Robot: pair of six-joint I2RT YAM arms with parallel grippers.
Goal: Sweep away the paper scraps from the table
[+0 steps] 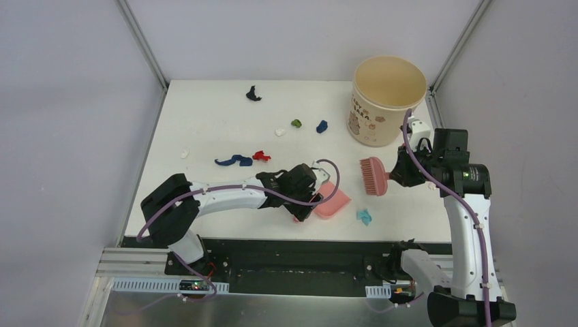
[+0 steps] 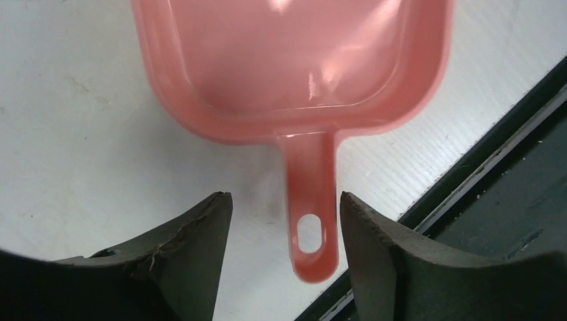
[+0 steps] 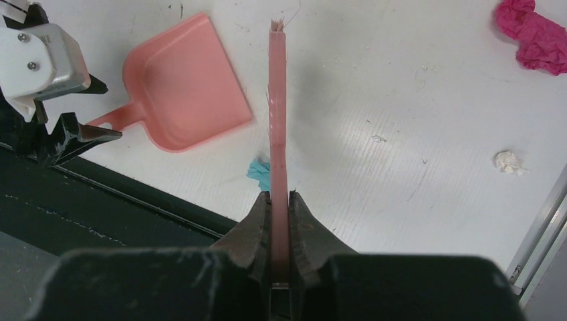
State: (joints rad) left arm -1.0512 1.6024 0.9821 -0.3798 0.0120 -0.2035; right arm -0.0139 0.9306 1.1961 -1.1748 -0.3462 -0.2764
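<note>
Pink tools: finds dustpan (image 2: pixel 294 60) empty and loose inside the spread left gripper (image 2: pixel 286 202), brush (image 3: pixel 278 100) clamped in the right gripper (image 3: pixel 279 200), paper scraps (image 1: pixel 235 160) all unswept on the table (image 1: pixel 204 116).

On the table (image 1: pixel 204 122), the dustpan (image 1: pixel 334 203) sits near the front edge; brush (image 1: pixel 373 176) just right of it, bucket (image 1: pixel 382 109) behind-right, scraps (image 1: pixel 235 161) mostly behind-left.

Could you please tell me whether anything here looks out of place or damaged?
Paper scraps lie scattered over the table. The pink dustpan sits empty, its handle loose between the left hand's open fingers; one pad looks cracked near its edge.
</note>
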